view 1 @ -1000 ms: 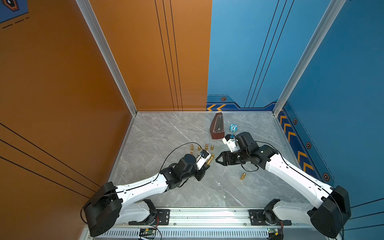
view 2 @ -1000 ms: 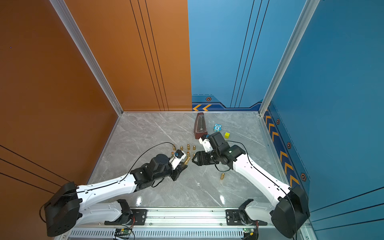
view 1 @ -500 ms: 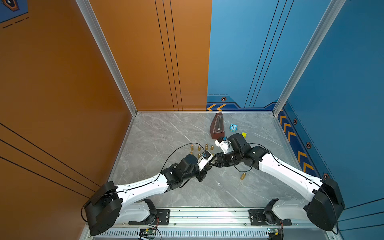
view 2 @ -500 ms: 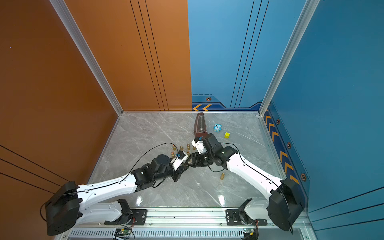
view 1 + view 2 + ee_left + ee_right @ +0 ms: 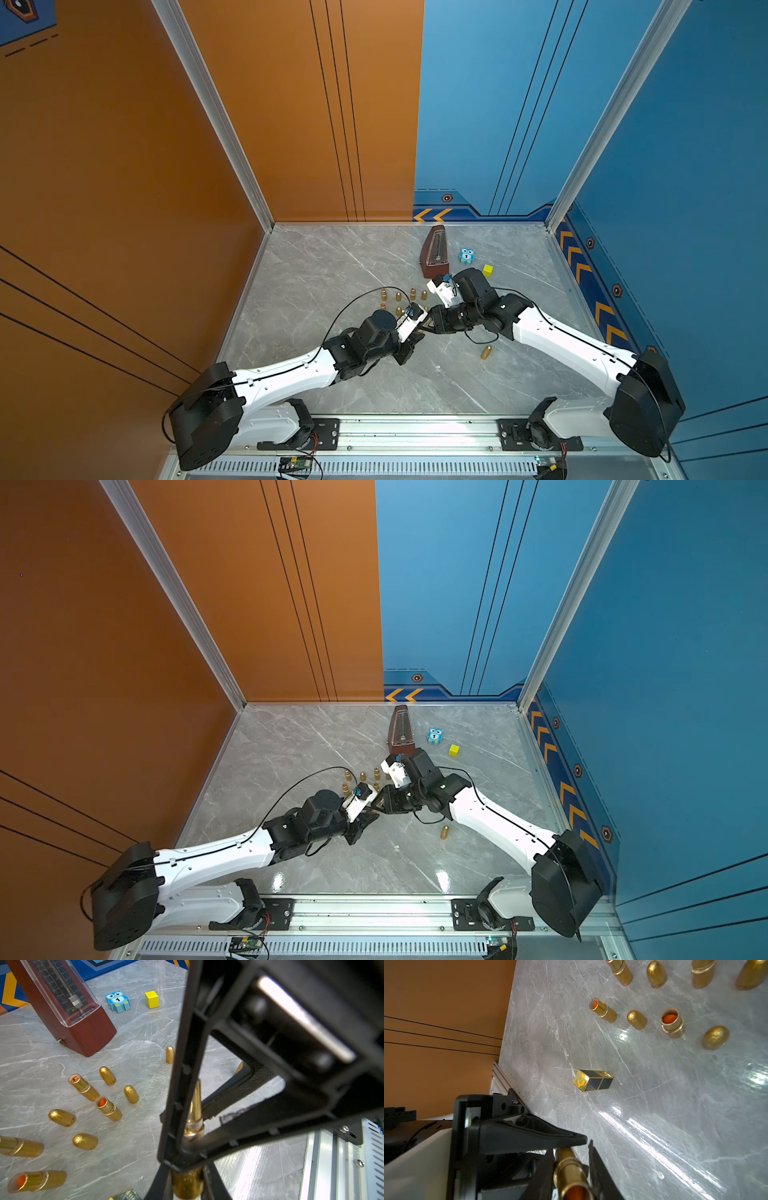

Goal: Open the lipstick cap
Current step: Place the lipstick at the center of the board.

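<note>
A gold lipstick hangs above the table's middle, between both grippers. My left gripper is shut on its base. My right gripper is shut on the smooth gold body, whose near end shows orange. The cap is off. In both top views the left gripper and the right gripper meet tip to tip. The lipstick is mostly hidden there.
Several opened gold lipsticks and loose gold caps stand just behind the grippers. A brown metronome, a blue owl block and a yellow cube sit further back. A black-and-gold square lipstick and a gold lipstick lie nearer.
My right arm has swung left to the left gripper, and its jaws have closed from wide open onto the lipstick's body. The left gripper has stayed shut on the base.
</note>
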`<state>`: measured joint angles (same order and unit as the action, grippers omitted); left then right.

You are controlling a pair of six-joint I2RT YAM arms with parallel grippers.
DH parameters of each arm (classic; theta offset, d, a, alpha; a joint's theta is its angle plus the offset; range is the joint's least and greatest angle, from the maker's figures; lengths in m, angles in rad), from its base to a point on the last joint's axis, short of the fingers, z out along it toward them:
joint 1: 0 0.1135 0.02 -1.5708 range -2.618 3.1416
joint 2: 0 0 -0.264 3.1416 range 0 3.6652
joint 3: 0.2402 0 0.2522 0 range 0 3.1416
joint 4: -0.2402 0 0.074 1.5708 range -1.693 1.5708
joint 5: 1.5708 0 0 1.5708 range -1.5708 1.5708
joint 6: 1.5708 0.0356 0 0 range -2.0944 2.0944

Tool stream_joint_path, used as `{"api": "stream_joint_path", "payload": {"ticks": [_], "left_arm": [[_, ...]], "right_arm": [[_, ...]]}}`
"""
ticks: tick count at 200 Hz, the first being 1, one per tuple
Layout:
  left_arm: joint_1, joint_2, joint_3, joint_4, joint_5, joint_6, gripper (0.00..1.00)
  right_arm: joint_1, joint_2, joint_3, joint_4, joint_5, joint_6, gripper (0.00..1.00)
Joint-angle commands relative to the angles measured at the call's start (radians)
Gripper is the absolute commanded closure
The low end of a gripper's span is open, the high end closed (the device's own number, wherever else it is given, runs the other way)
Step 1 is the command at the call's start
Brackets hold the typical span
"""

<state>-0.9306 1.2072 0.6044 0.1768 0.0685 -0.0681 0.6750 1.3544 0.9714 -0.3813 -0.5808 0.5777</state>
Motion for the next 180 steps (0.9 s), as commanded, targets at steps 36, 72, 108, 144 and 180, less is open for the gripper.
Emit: {"api": "stream_joint_path", "payload": {"ticks": [36, 72, 108, 144, 180], "left_arm": [[-0.012, 0.002, 0.034, 0.029, -0.002, 0.017, 1.0], [-0.013, -0.009, 0.022, 0.028, -0.02, 0.012, 0.98], [-0.009, -0.027, -0.004, 0.029, -0.057, 0.004, 0.51], [0.003, -0.056, -0.037, 0.027, -0.091, -0.015, 0.25], [0.018, -0.077, -0.06, 0.027, -0.124, -0.039, 0.03]], "right_arm": [[0.005, -0.001, -0.018, 0.014, 0.006, -0.007, 0.83], [0.005, -0.014, 0.009, -0.035, 0.056, -0.035, 0.83], [0.002, -0.029, 0.056, -0.131, 0.242, -0.079, 0.83], [-0.005, -0.007, 0.076, -0.179, 0.42, -0.107, 0.82], [-0.008, 0.026, 0.072, -0.169, 0.621, -0.122, 0.82]]}}
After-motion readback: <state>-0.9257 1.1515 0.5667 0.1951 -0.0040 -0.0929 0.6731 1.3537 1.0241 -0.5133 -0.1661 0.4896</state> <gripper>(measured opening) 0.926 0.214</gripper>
